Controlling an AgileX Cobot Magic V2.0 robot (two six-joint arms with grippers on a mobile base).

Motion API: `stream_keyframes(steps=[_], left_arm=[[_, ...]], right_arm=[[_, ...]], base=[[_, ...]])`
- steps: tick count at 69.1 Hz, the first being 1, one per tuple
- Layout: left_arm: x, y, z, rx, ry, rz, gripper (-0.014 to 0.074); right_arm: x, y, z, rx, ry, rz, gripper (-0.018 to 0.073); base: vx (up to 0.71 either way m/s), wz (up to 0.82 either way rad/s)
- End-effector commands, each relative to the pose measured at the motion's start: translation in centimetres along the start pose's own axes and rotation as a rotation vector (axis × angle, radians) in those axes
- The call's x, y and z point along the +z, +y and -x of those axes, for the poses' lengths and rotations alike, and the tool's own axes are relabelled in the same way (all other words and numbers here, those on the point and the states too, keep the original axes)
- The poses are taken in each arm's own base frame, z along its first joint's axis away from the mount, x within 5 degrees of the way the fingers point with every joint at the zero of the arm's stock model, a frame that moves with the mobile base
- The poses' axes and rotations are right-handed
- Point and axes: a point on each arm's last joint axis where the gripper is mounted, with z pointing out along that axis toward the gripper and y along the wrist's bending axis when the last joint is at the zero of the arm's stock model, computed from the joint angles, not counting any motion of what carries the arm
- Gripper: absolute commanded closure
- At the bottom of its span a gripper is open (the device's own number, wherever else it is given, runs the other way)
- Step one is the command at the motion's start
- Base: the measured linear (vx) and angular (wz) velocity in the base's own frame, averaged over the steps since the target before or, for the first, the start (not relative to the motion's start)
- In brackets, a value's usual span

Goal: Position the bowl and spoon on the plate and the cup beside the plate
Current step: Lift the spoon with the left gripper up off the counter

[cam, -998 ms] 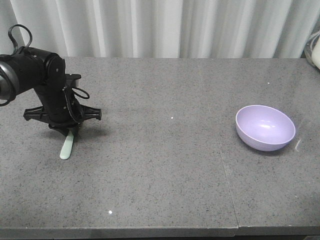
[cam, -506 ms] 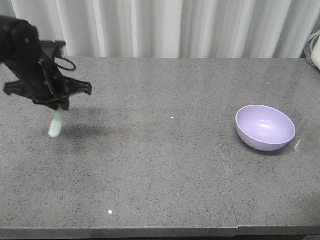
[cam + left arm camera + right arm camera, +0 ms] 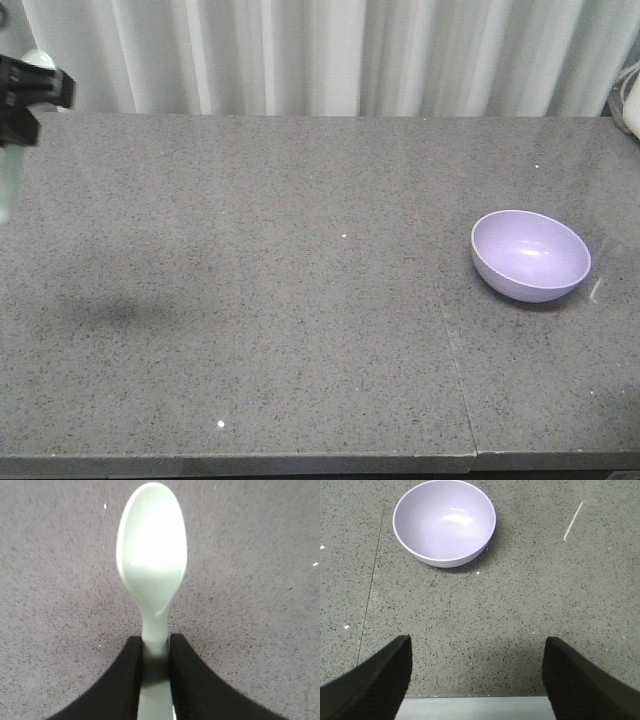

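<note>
Spoon transport seems in hand: the left claw (image 3: 155, 642) pinches the mint spoon (image 3: 151, 555) by its handle above the surface (image 3: 300, 330) at ten o'clock, the right claw (image 3: 477, 642) gapes empty short of the lavender bowl (image 3: 530, 255) at three o'clock, and the next move needs a plate, unseen here.

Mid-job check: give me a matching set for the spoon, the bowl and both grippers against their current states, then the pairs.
Column one:
1. spoon
2. bowl
3. left gripper
4. right gripper

Column two:
A. open, nothing between its fingers
B. lavender, sitting empty on the table
C. shut on a handle
D. pale green, held clear of the table

Pairs: 1-D, 2-B, 3-C, 4-A
</note>
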Motion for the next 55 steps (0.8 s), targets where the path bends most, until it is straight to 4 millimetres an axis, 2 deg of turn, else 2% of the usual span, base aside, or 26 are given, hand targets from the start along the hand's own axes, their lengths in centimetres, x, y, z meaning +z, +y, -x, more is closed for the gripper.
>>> stream_keyframes(steps=[1, 8, 21, 38, 45, 55], left_arm=[[-3.7, 0.6, -0.9, -0.004, -0.092, -0.018, 0.0604], [-4.8, 1.0, -2.4, -0.005, -0.105, -0.021, 0.0604], [-5.0, 1.6, -4.9, -0.003, -0.097, -0.02, 0.0604], [-4.8, 1.8, -5.7, -0.002, -0.088, -0.019, 0.0604], [-4.8, 1.8, -5.7, -0.002, -0.09, -0.02, 0.0604], [-4.8, 1.8, -5.7, -0.002, -0.089, -0.019, 0.0604]], right_arm=[[-0.7, 0.0, 1.2, 0.004, -0.088, 0.002, 0.0024], [-0.7, 0.0, 1.2, 0.005, -0.088, 0.004, 0.0024], [-0.7, 0.0, 1.2, 0.005, -0.088, 0.004, 0.0024], [-0.7, 0.0, 1.2, 0.036, -0.09, 0.011, 0.0024], [0.3, -0.2, 1.8, 0.059, -0.086, -0.008, 0.0024], [2.9, -0.4, 3.2, 0.074, -0.074, -0.035, 0.0024]], base=[[0.0, 0.0], [0.0, 0.0], [0.0, 0.0], [0.0, 0.0], [0.0, 0.0], [0.0, 0.0]])
